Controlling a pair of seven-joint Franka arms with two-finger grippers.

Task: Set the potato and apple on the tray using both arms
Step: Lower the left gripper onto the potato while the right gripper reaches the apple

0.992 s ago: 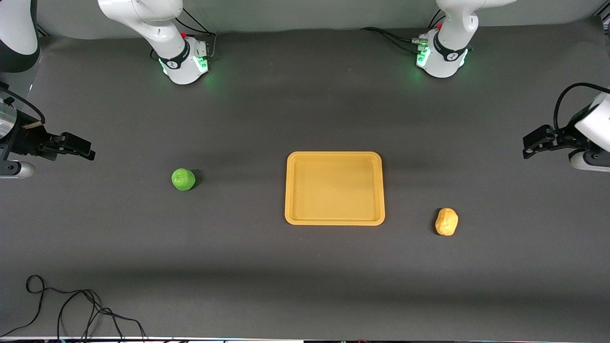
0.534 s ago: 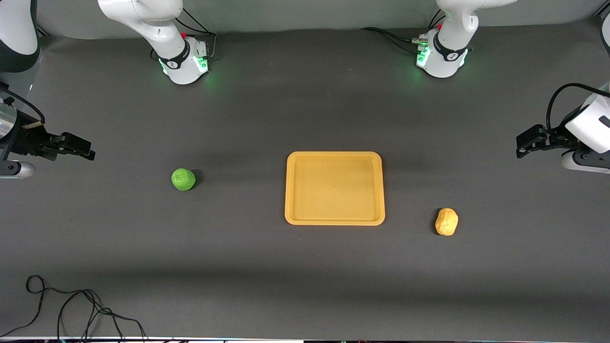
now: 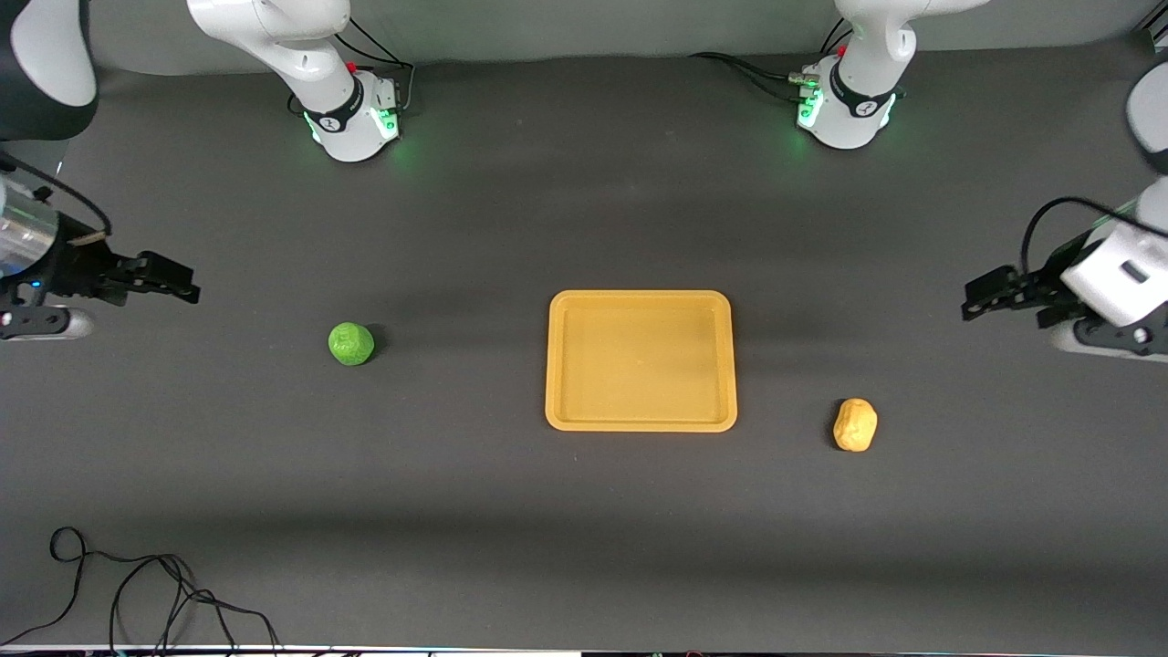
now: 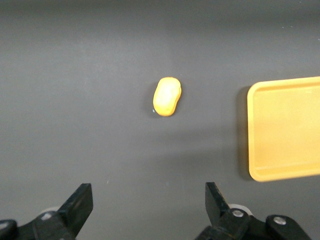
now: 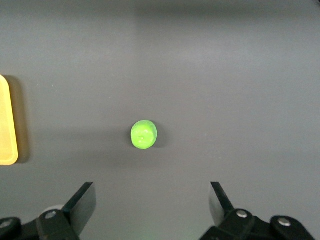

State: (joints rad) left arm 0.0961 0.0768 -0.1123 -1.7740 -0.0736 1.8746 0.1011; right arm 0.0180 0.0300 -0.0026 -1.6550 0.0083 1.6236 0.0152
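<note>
The orange-yellow tray [image 3: 641,360] lies at the table's middle; its rim also shows in the left wrist view [image 4: 285,129] and the right wrist view [image 5: 7,124]. The green apple [image 3: 350,344] sits on the mat toward the right arm's end, also in the right wrist view [image 5: 144,134]. The yellow-tan potato [image 3: 855,424] lies toward the left arm's end, nearer the camera than the tray, also in the left wrist view [image 4: 167,96]. My right gripper [image 3: 173,283] is open and empty, up over the mat's end. My left gripper [image 3: 981,301] is open and empty, up over its end.
The two arm bases [image 3: 351,114] [image 3: 844,105] stand along the back of the dark mat. A black cable [image 3: 137,593] lies coiled near the front edge at the right arm's end.
Both grippers have moved inward toward the table's middle, the left one more than the right. The apple, potato and tray have not moved.
</note>
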